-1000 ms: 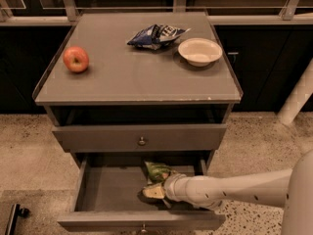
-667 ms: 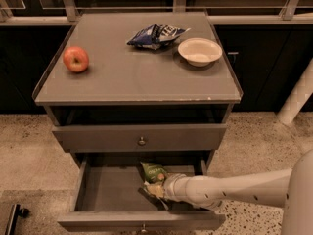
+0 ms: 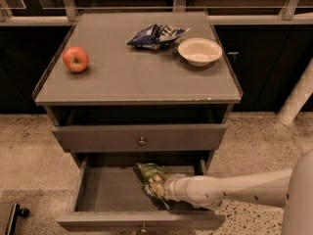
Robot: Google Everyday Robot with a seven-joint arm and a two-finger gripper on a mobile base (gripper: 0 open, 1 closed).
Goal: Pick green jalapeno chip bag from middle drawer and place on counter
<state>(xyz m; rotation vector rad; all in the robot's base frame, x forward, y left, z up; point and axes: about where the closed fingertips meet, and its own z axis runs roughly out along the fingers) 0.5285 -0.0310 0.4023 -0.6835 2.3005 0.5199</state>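
The green jalapeno chip bag stands crumpled and tilted inside the open middle drawer, right of the drawer's centre. My gripper reaches in from the right on its white arm and is shut on the bag's lower end, just above the drawer floor. The bag hides most of the fingers. The grey counter is the cabinet top above the drawer.
On the counter lie a red apple at the left, a dark blue chip bag at the back and a white bowl at the right. A shut grey drawer front with a knob sits above the open drawer. A white post stands at the right.
The bag's top has shifted slightly to the left at the gripper's tip. The arm has hardly moved.
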